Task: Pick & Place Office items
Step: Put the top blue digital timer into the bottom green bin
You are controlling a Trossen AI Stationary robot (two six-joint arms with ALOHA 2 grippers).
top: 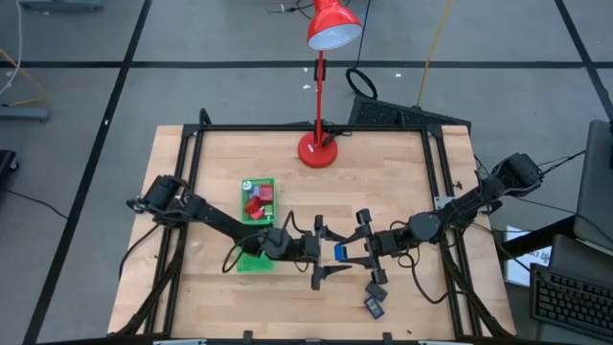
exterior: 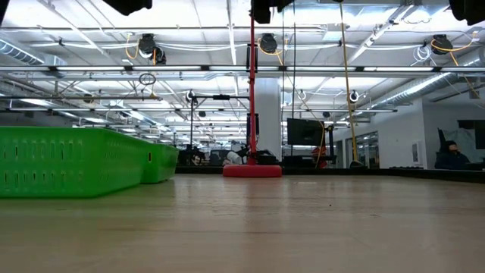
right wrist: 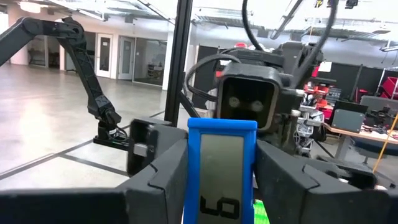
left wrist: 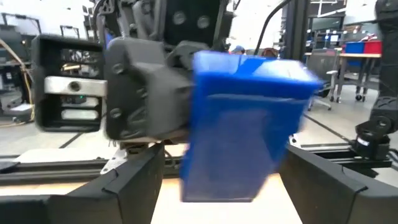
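A small blue office item hangs above the middle of the table, with my right gripper shut on it. In the right wrist view it shows a blue frame around a grey face. My left gripper faces it from the table's left. It is open, with one finger on either side of the blue item. I cannot tell whether those fingers touch it. Two small dark items lie flat on the table near its front edge. My right gripper pinches the blue item between its two fingers, by the long side edges of its nearer end. The fingers come level from the table's right. The item is clear of the table and sticks out past the fingertips toward my left gripper.
Two green trays lie left of centre, one behind the other, with red pieces in the far one. In the low view their walls stand at the left. A tall red desk lamp stands on its base at the table's far middle.
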